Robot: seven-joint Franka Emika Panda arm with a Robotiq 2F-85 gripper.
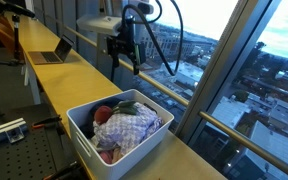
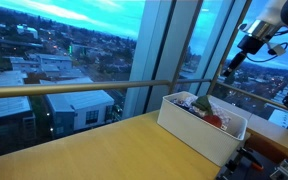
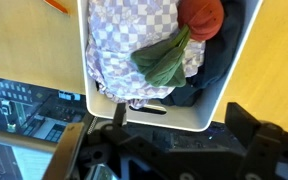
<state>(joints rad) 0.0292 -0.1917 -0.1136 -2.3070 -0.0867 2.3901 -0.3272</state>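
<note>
A: Where do we find the gripper (image 1: 127, 62)?

B: We see it hanging in the air over the wooden counter (image 1: 74, 85), higher than the white bin (image 1: 80, 128) and well apart from it; its jaws stand spread, with nothing between them.

A: And the bin?

B: It rests on the counter beside the window (image 1: 224, 60). In the wrist view we look down on a checked cloth (image 3: 114, 45); a green cloth (image 3: 164, 62) lies over it; a red item (image 3: 201, 15) sits in one corner; a dark garment (image 3: 209, 80) lies beside them.

A: Anything else?

B: We see a laptop (image 1: 54, 52) open farther along the counter.
</note>
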